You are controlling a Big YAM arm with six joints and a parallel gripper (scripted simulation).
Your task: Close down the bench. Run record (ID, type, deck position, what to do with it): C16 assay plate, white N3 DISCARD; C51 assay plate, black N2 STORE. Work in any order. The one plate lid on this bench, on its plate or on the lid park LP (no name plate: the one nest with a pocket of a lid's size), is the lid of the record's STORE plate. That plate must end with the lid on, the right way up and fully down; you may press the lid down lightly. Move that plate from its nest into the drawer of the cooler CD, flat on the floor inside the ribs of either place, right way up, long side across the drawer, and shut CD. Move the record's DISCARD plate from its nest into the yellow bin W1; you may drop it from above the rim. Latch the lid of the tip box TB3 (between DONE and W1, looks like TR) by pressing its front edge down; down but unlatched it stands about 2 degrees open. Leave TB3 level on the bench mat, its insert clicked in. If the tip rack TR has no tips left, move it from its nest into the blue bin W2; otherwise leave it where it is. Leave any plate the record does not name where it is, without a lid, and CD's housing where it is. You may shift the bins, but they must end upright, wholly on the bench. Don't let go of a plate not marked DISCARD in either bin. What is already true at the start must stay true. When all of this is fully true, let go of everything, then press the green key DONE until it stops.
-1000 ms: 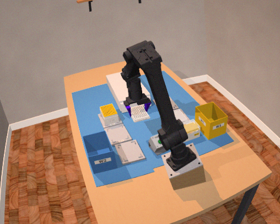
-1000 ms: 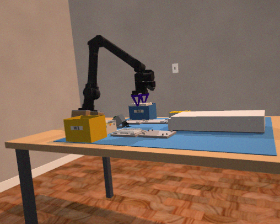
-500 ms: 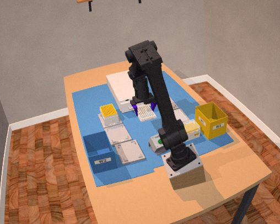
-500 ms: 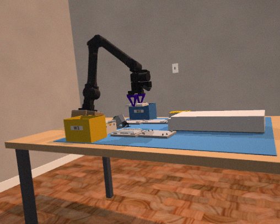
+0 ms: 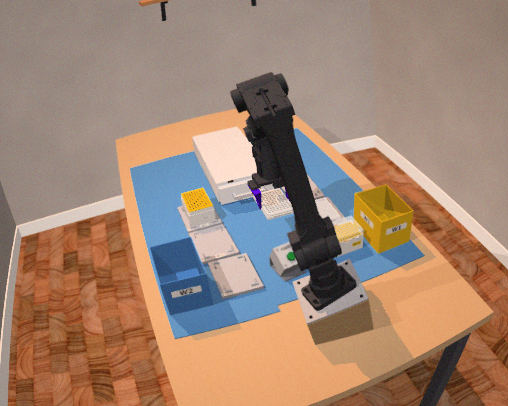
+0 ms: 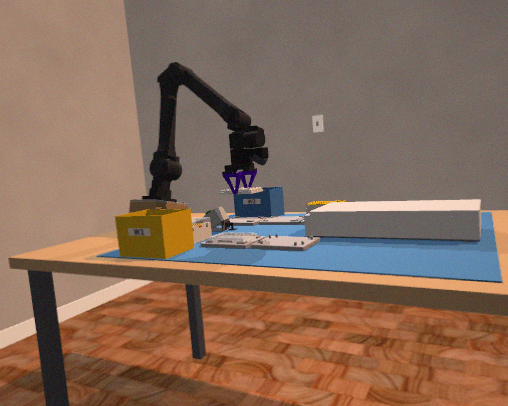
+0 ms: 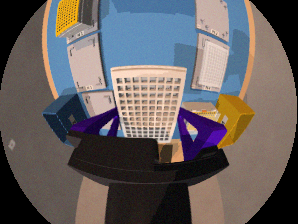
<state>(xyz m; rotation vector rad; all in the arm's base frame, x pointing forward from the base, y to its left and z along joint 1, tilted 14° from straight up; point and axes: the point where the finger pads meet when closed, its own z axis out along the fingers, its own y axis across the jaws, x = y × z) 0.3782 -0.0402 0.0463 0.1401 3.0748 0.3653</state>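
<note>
Gripper (image 7: pixel 148 137) clamped wide on white assay plate (image 7: pixel 148 104); purple fingers press plate's two long sides near the middle. Plate held level, wells up, its ends sticking out forward and back past fingertips. Plate in air above blue mat (image 5: pixel 159 190), touching nothing else. Ahead of fingers: white cooler (image 5: pixel 223 152). To one side of fingers: yellow bin (image 7: pixel 234 117); to other: blue bin (image 7: pixel 61 116).

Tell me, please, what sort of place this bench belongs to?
Most likely a laboratory bench: the gripper carries a white well plate over a blue mat laid out with plate nests, a rack of yellow tips and labelled waste bins.
</note>
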